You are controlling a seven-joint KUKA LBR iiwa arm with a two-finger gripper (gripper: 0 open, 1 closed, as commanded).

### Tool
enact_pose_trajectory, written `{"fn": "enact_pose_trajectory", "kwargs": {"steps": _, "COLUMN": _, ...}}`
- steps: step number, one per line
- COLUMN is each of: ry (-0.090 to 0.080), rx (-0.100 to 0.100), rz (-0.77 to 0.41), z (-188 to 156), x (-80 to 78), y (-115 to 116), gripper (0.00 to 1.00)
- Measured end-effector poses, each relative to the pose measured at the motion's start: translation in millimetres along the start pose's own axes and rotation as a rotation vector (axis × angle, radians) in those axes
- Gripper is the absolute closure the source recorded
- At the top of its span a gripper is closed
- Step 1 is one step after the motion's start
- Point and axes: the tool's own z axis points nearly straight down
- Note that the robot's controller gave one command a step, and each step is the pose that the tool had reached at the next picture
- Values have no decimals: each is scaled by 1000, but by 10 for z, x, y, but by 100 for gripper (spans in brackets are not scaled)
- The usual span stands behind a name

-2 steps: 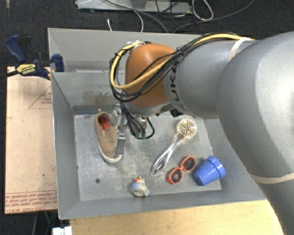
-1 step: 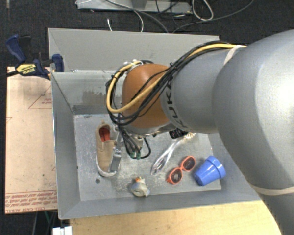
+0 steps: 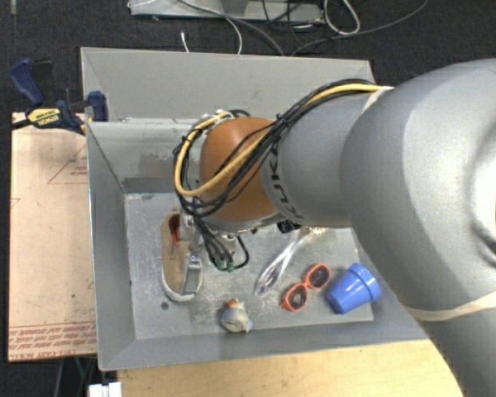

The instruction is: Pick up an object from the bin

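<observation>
The grey arm (image 3: 380,164) sweeps in from the right of the frame over the grey metal bin (image 3: 107,246), its orange cover (image 3: 231,172) and cables masking the gripper (image 3: 195,263), which is low at the bin's left; whether it is open or closed cannot be told. Just beside it lies a tan oblong thing (image 3: 174,259), likely the target. A blue cup (image 3: 351,289), a clear plastic piece (image 3: 274,270), red-orange toy spectacles (image 3: 306,287) and a small grey lump (image 3: 236,316) lie along the lower floor. The approach seems near its end; next should come a firm closing and a straight lift clear of the left wall.
</observation>
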Motion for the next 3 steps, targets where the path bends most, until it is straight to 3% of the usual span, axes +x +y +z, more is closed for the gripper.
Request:
{"fn": "enact_pose_trajectory", "kwargs": {"steps": 1, "ry": -10, "rx": -4, "rz": -49, "z": -85, "x": 95, "y": -149, "gripper": 0}}
{"fn": "enact_pose_trajectory", "kwargs": {"steps": 2, "ry": -6, "rx": -1, "rz": -54, "z": -173, "x": 128, "y": -210, "gripper": 0}}
{"fn": "enact_pose_trajectory", "kwargs": {"steps": 3, "ry": -42, "rx": -17, "rz": -259, "z": -20, "x": 396, "y": -387, "gripper": 100}}
